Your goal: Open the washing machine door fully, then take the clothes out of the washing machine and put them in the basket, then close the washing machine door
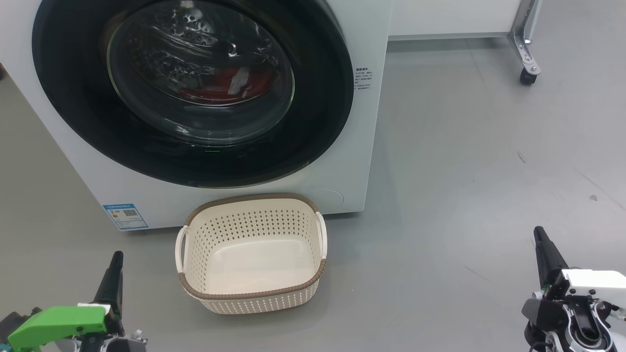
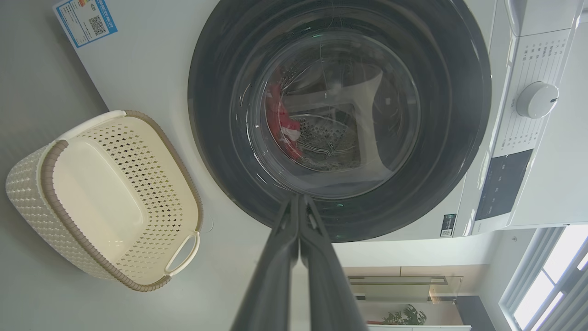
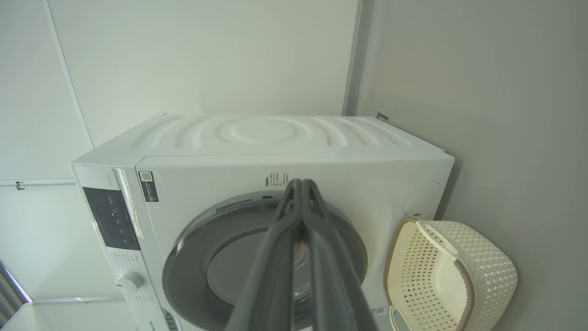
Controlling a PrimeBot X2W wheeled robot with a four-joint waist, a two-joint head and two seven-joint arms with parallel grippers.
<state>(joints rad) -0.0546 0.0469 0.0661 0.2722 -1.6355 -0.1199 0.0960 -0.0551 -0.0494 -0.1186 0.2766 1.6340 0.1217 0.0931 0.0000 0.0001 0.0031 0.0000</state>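
The white washing machine (image 1: 371, 122) stands ahead with its round black door (image 1: 73, 98) closed against the front. Red clothes (image 1: 220, 85) lie in the drum behind the glass, also seen as clothes (image 2: 280, 122) in the left wrist view. The cream basket (image 1: 252, 293) sits empty on the floor just below the door. My left gripper (image 1: 116, 256) is low at the left, shut and holding nothing. My right gripper (image 1: 539, 232) is low at the right, shut and holding nothing. Both are well short of the machine. The door (image 2: 459, 92) and basket (image 2: 27, 193) show past the left fingers.
A grey floor (image 1: 464, 171) spreads to the right of the machine. A metal leg on a caster (image 1: 527, 76) stands at the far right under a white cabinet. The machine's control knob (image 2: 535, 99) and dark panel (image 2: 503, 184) sit on its front top.
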